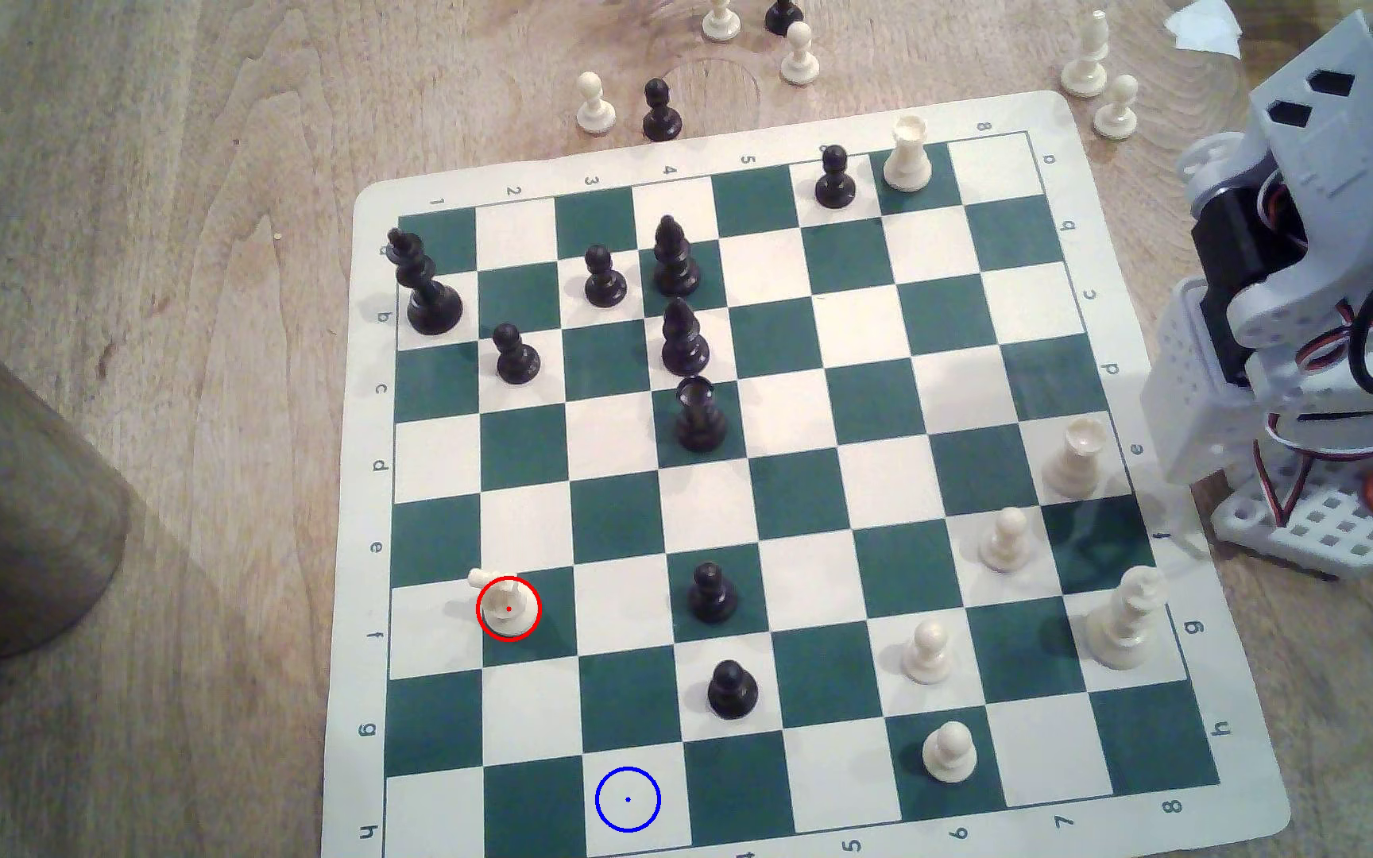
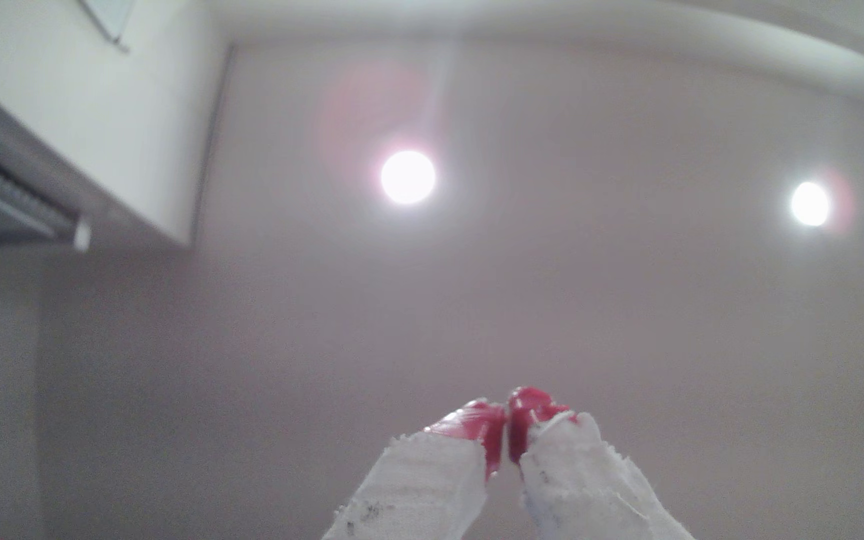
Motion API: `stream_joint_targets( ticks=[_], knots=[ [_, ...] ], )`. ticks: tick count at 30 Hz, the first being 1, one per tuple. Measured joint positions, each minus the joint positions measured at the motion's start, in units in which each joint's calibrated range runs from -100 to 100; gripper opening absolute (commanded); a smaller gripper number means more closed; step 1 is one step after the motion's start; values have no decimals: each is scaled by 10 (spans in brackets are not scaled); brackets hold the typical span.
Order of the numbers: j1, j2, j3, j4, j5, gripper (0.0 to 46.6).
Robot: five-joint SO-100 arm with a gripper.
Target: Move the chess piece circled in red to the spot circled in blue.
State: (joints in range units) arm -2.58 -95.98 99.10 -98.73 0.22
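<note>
Hand [image 2: 507,415] pinched closed, aimed at lit ceiling [image 2: 575,285] — wooden tabletop [image 1: 171,247].

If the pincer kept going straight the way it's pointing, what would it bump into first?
Probably nothing nearby. In the wrist view the shut, red-tipped pincer points up at the ceiling, below a round lamp. Depth is unclear, but the ceiling looks like the first thing.

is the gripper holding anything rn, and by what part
Nothing is held. The gripper points at the ceiling, red-tipped jaws together; the chess piece stands untouched on its red-circled square.
</note>
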Motion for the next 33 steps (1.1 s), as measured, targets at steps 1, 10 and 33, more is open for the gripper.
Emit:
stream_joint_targets(
  ticks=[1, 10, 33],
  knots=[
    [0, 0, 0, 0, 0, 2],
    [19, 1, -8, 104, 0, 2],
    [7, 2, -164, 906, 5, 2]
  ],
)
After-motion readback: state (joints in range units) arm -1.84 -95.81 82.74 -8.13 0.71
